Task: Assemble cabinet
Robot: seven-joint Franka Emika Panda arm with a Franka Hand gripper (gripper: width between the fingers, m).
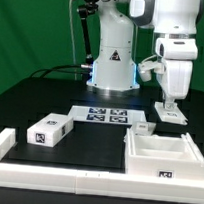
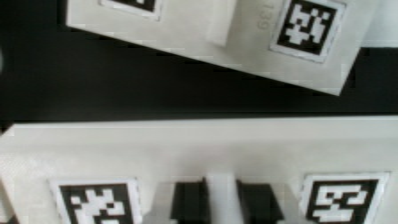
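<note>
Rail: a long white plastic border rail runs along the front edge of the black table and turns up the exterior view's left side.
Left block: a white box-shaped drawer block with square black-and-white tags lies on the table inside the rail's corner, turned at an angle.
Marker board: the thin flat white marker board lies mid-table, in front of the arm's white base.
Small block: a smaller white tagged block sits just to the right of the marker board.
Gripper: the gripper is low on the exterior view's right, its fingers down at a white tagged piece. It is clenched on the piece.
Wrist view: two tags flank a white surface close to the camera, and a tilted white tagged part lies across a strip of black table.
Cabinet: the large white plastic box-shaped cabinet body stands at the front right, open side up, near the gripper.
</note>
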